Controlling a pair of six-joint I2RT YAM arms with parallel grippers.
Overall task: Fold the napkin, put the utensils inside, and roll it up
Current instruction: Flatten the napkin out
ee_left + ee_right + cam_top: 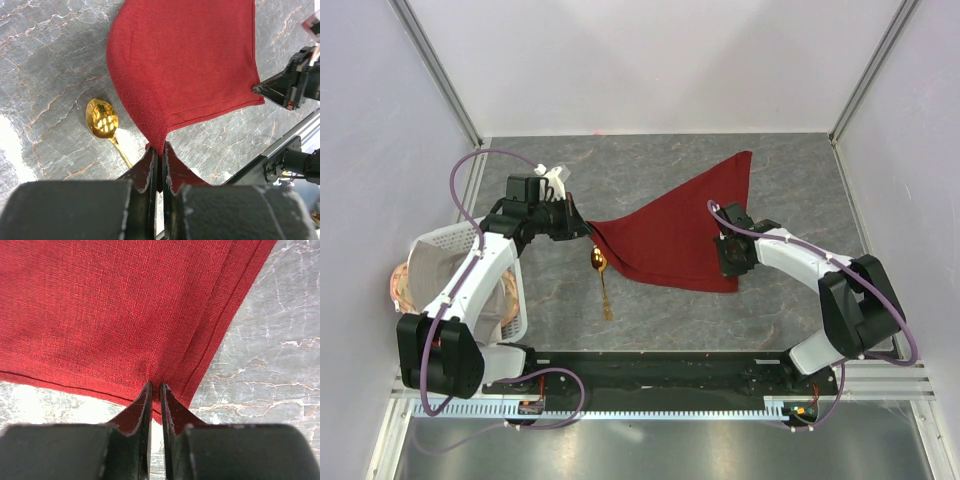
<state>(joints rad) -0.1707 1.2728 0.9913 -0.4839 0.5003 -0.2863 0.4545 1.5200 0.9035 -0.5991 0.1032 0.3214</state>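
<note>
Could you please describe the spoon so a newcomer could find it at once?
On the grey marbled table, look at the dark red napkin in the middle. Just beside its left corner lies the spoon. It is the only shiny gold thing there, slim, with an oval bowl.

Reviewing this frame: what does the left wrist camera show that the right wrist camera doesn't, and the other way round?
Only left wrist: the gold spoon lying on the table beside the napkin, and the right arm's fingers at the napkin's far corner. Only right wrist: the napkin's hem lines up close. Both: the maroon cloth pinched in each camera's own shut fingers, the left fingers included, over grey marbled surface.
</note>
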